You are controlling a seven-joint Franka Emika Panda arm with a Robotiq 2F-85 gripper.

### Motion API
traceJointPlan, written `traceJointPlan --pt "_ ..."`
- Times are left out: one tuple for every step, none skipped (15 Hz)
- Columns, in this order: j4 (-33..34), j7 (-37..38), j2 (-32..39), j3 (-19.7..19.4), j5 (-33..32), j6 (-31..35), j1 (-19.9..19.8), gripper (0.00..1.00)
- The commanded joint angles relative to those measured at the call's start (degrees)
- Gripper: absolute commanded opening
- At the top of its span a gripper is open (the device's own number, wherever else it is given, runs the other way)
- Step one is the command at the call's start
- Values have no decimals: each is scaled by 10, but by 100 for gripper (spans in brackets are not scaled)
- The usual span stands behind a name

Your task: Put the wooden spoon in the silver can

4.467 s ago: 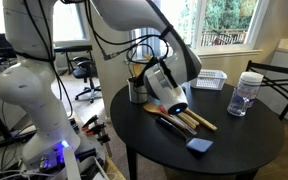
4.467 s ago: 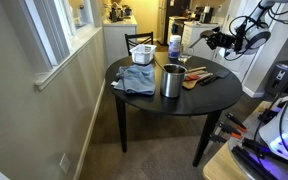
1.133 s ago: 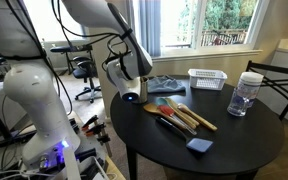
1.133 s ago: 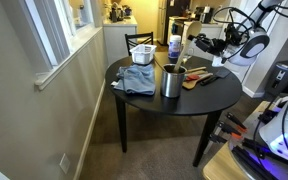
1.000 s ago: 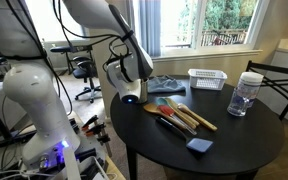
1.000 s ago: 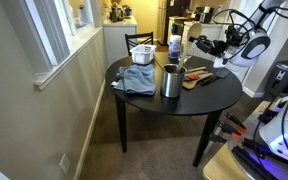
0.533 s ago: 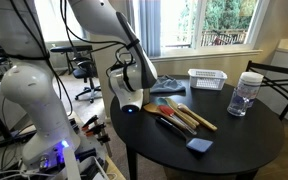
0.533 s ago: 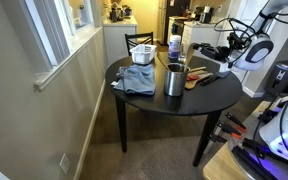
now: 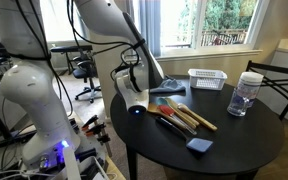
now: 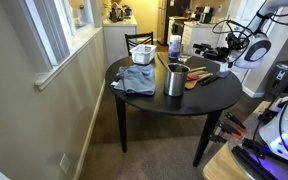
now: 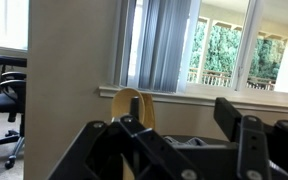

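Observation:
The silver can [image 10: 174, 80] stands near the edge of the round black table [image 10: 209, 100]. In the wrist view the wooden spoon [image 11: 134, 108] stands upright with its oval bowl on top, just behind the left finger [image 11: 134, 140]. My gripper [image 11: 179, 122] is open, its jaws well apart with nothing between them. In an exterior view the gripper [image 10: 197, 49] hovers just beside the can's rim. From the opposite side the wrist [image 9: 132, 92] hides the can.
Several other utensils [image 9: 182, 116] lie in the table's middle, with a blue-headed spatula [image 9: 198, 145] nearer the front edge. A clear jar [image 9: 246, 93], a white basket [image 9: 208, 78] and a blue cloth [image 10: 136, 80] sit around the rim.
The jaws have opened from shut over the last second and let go of the spoon. The wrist has moved across and slightly lower.

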Motion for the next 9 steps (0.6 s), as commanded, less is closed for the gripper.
traceJointPlan --pt "13 3 -15 -4 -40 23 -2 100" --pt "17 0 -20 -7 -53 33 -3 100" --pt "22 -3 -22 -9 -64 41 -4 100" --pt "29 -8 -28 -14 -79 58 -5 100" --pt "34 -13 -31 -17 -93 73 -6 100" --pt "41 -23 -40 -22 -112 98 -7 100" --pt "47 -31 -44 -25 -126 116 -8 100" --pt "55 -35 -49 -29 -142 133 -11 100" --pt "60 -39 -54 -31 -154 147 -13 100"
